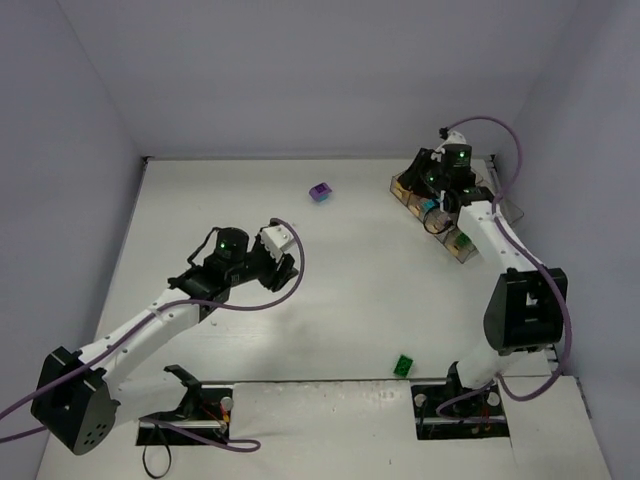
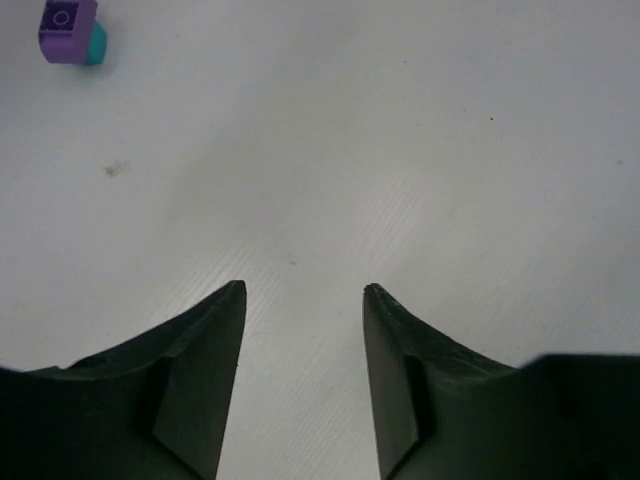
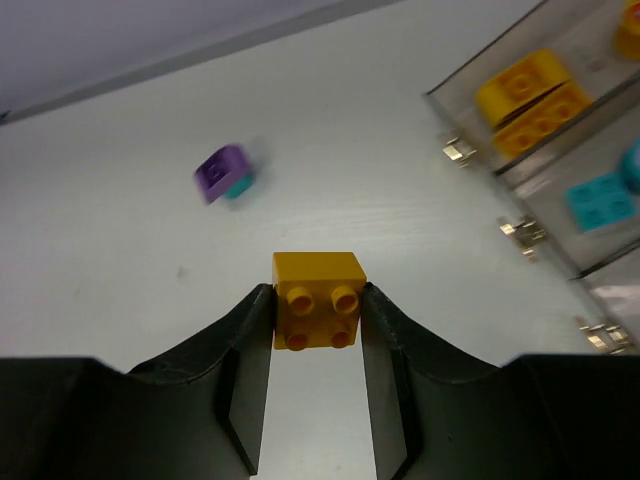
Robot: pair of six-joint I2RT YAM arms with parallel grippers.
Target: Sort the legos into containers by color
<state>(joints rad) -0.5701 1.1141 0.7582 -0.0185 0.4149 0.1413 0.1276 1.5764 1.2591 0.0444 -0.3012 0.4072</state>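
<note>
White tabletop [image 1: 350, 290] and pale walls frame a sorting job partway done, to judge by what already lies in the tray. An orange brick [image 3: 318, 300] sits clamped between the jaws of the right gripper [image 3: 316, 292], studs facing the wrist camera, held above the table just short of the containers [image 3: 570, 130]. The nearest bin holds two orange bricks [image 3: 528, 98]; the one beside it holds a teal brick [image 3: 600, 200]. The step in hand looks to be the carry to the orange bin. To do it well, the arm should raise the brick clear of the smoky wall, centre it over that bin rather than over the divider, come low enough that it cannot bounce out, and only then part the fingers. Farther out on the bare table, a purple brick joined to a teal one [image 3: 222, 174] lies well apart from the tray, and a green brick [image 1: 403, 364] rests near the front edge by the right arm's base. The left gripper [image 2: 303, 290] hangs over the table with its jaws apart and nothing between them
</note>
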